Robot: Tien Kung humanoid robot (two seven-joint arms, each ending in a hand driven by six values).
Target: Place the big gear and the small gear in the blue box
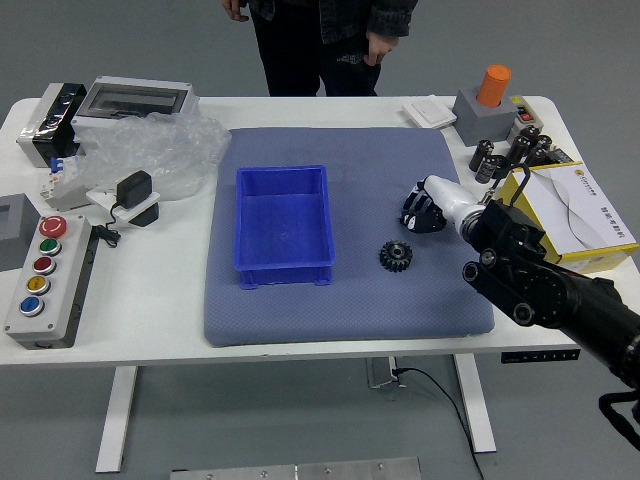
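Observation:
My right hand (422, 209) is low over the right part of the blue-grey mat, its black-and-white end pointing left. Whatever lies beneath it is hidden, and no big gear can be made out. Just below and left of that hand, the small black toothed gear (396, 256) lies flat on the mat, apart from the hand. The blue box (284, 262) stands open on the mat's left half, and no gear shows inside. No part of my left arm appears.
A yellow-and-white box (583, 215) sits beside my right forearm. Behind it are black metal parts and a grey block (482, 118) with an orange cylinder. Plastic wrap and a button panel (45, 285) occupy the left. A person stands at the far side, hands lowered, touching nothing on the table.

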